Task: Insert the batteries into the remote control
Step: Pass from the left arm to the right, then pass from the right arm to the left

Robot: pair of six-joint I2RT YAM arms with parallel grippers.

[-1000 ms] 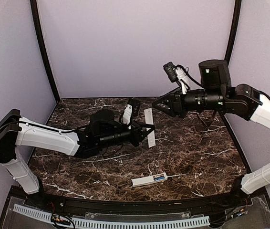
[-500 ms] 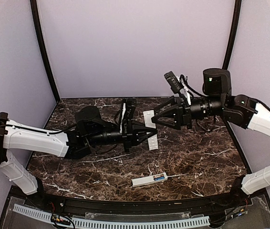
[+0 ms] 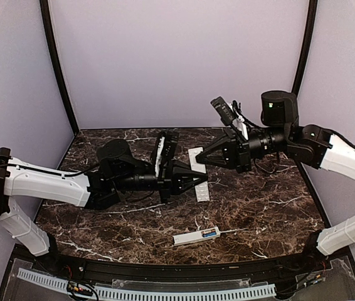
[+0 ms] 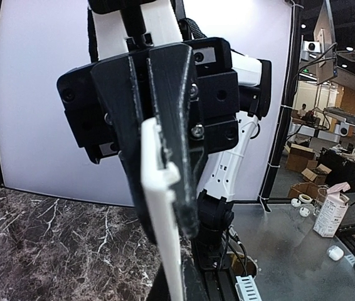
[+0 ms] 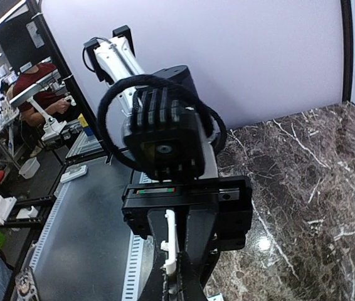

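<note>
The thin white cover strip (image 3: pixel 204 192) hangs above the table between the two grippers. My left gripper (image 3: pixel 204 179) reaches in from the left and is shut on its middle. My right gripper (image 3: pixel 197 158) comes from the right with its fingers shut on the strip's far end. In the left wrist view the cover strip (image 4: pixel 165 207) shows edge-on, running up into the right gripper's shut fingers. The right wrist view shows the cover strip (image 5: pixel 170 244) running down between its own fingers. The white remote control (image 3: pixel 192 237) lies near the front edge with blue batteries (image 3: pixel 210 233) at its right end.
Both arms work over the dark marble table (image 3: pixel 259 213), which is closed in by purple walls on the sides and back. A black rim and a white slotted rail (image 3: pixel 146 292) run along the near edge.
My left arm has lifted and turned, carrying the strip up and slightly nearer. My right gripper has come nearer and left to the strip's far end and shut on it.
</note>
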